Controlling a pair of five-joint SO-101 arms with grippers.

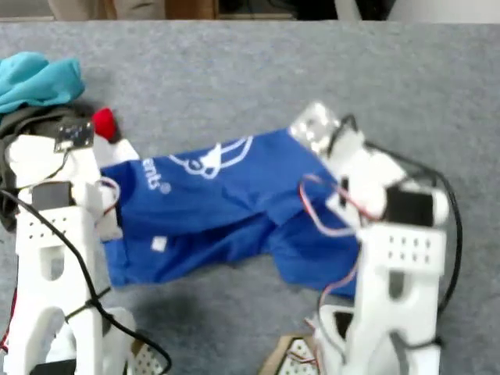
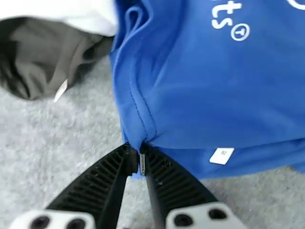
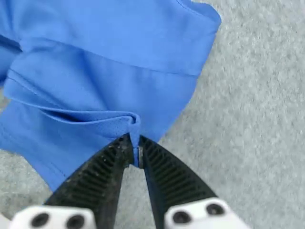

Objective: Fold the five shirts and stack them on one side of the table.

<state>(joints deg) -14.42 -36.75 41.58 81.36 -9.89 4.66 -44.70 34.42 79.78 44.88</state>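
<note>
Overhead plus two wrist cameras.
The high view looked down over the counter (image 1: 234,70); wrist views peered closely past the left hand (image 2: 139,160) and right hand (image 3: 136,152) at the shared blue shirt (image 1: 226,207).

Printed matter, three entries, all on the blue shirt (image 1: 226,203). 1: a line of white lettering (image 2: 224,16) across the chest, at the end of the shirt nearer the table's left edge, closing with a small circled mark (image 2: 239,32). In the left wrist view its earlier letters run off at the edge. 2: a white outline drawing (image 1: 215,158) just beside the lettering, toward the middle of the shirt, with no words legible in it. 3: a small white label (image 2: 221,155) on the fold facing the table's near edge, with tiny dark print too small to make out.
</note>
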